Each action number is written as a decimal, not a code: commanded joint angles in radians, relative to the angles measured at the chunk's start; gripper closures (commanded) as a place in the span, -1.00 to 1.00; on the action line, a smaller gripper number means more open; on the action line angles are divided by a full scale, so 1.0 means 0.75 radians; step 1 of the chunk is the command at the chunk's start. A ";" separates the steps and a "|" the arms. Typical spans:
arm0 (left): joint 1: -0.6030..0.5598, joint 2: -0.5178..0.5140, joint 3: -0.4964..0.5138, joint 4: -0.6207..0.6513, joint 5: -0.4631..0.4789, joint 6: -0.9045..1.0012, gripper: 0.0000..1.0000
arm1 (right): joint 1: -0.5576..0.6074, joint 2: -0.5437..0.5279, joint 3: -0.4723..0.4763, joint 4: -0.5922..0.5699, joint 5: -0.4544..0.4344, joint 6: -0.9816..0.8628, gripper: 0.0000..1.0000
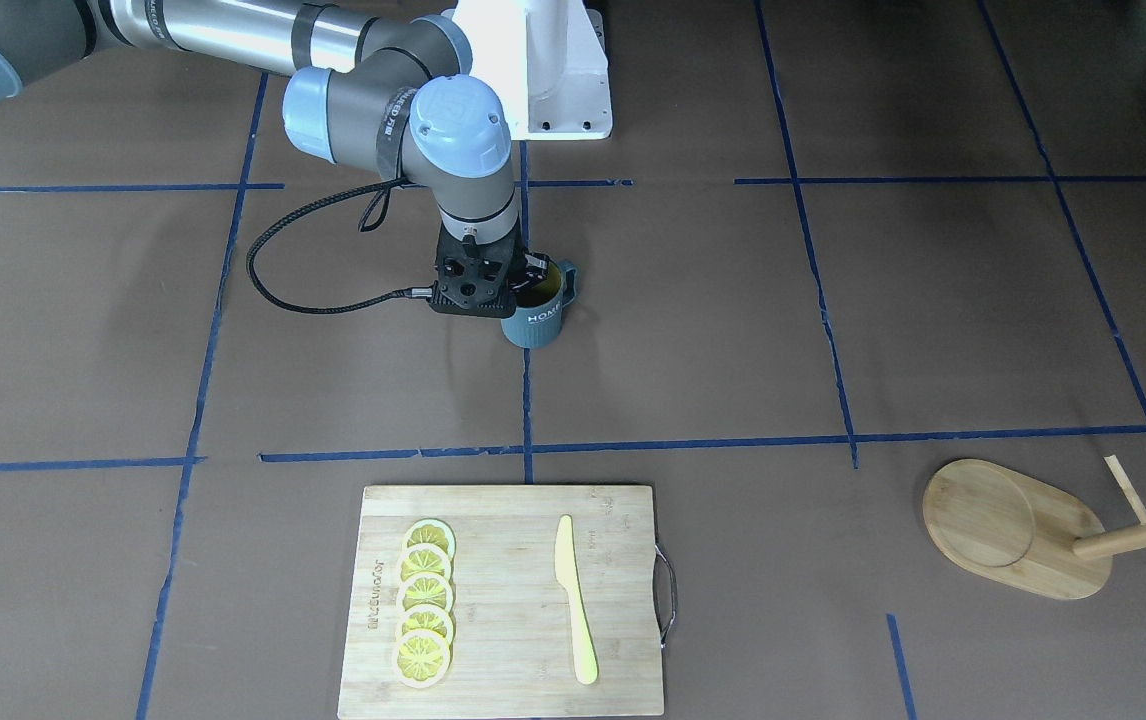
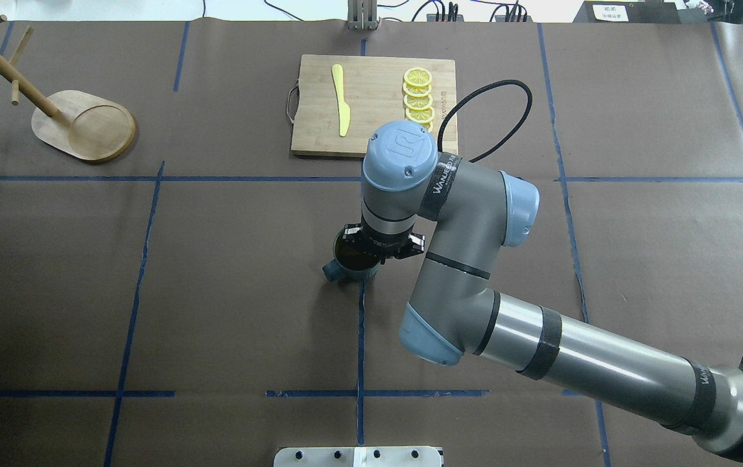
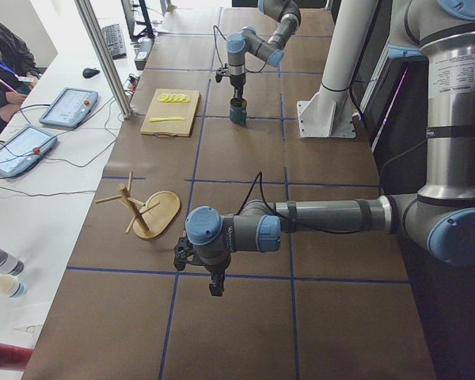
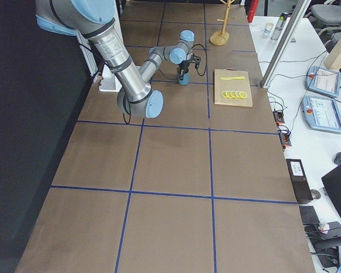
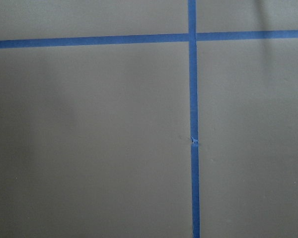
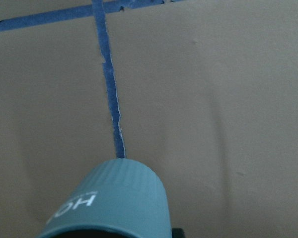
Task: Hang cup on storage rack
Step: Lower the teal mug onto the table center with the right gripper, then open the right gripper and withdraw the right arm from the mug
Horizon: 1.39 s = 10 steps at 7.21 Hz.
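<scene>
The cup (image 1: 536,318), dark teal-grey with "HOME" on its side and a yellow-olive inside, is near the table's middle, by a blue tape line. My right gripper (image 1: 525,280) comes down on its rim from above, one finger inside the cup, and looks shut on the wall. The right wrist view has the cup (image 6: 111,203) close at its lower edge. The storage rack (image 1: 1008,525), a bamboo mug tree on an oval base, stands far off at the table's corner on my left side (image 2: 83,123). My left gripper (image 3: 214,283) hangs over bare table, away from both; I cannot tell whether it is open or shut.
A bamboo cutting board (image 1: 503,640) lies across the table from the robot base, with a yellow knife (image 1: 573,600) and a row of lemon slices (image 1: 425,600) on it. A black cable (image 1: 273,270) loops off the right wrist. Operators' tablets (image 3: 63,107) lie on a side bench.
</scene>
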<state>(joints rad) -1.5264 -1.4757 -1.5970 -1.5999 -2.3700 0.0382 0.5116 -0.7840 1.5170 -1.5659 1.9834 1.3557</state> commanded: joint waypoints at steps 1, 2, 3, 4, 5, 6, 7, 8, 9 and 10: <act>0.000 0.000 -0.002 -0.006 0.000 -0.002 -1.00 | 0.001 -0.002 0.026 -0.002 0.008 -0.002 -1.00; 0.000 0.000 -0.004 -0.008 0.000 -0.002 -1.00 | 0.037 -0.006 0.114 -0.075 0.028 -0.018 -1.00; -0.002 0.000 -0.006 -0.010 0.000 -0.002 -1.00 | 0.068 -0.006 0.236 -0.210 0.035 -0.048 -1.00; 0.000 0.000 -0.008 -0.010 0.000 -0.002 -1.00 | 0.123 -0.014 0.359 -0.353 0.037 -0.136 -1.00; -0.002 -0.002 -0.016 -0.010 0.002 -0.002 -1.00 | 0.237 -0.028 0.413 -0.441 0.079 -0.272 -1.00; -0.002 -0.002 -0.042 -0.008 0.006 -0.002 -1.00 | 0.368 -0.097 0.429 -0.446 0.177 -0.425 -1.00; -0.002 -0.002 -0.051 -0.008 0.016 -0.002 -1.00 | 0.519 -0.203 0.456 -0.446 0.247 -0.646 -1.00; -0.002 -0.010 -0.057 -0.008 0.016 -0.016 -1.00 | 0.654 -0.316 0.464 -0.446 0.294 -0.885 -1.00; -0.002 -0.018 -0.063 -0.006 0.006 -0.018 -1.00 | 0.765 -0.438 0.464 -0.434 0.329 -1.110 -1.00; -0.002 -0.018 -0.104 0.006 0.006 -0.020 -1.00 | 0.889 -0.571 0.458 -0.434 0.354 -1.396 -1.00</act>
<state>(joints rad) -1.5278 -1.4867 -1.6492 -1.6029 -2.3632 0.0260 1.0632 -1.0936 1.8621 -1.8940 2.2189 0.5549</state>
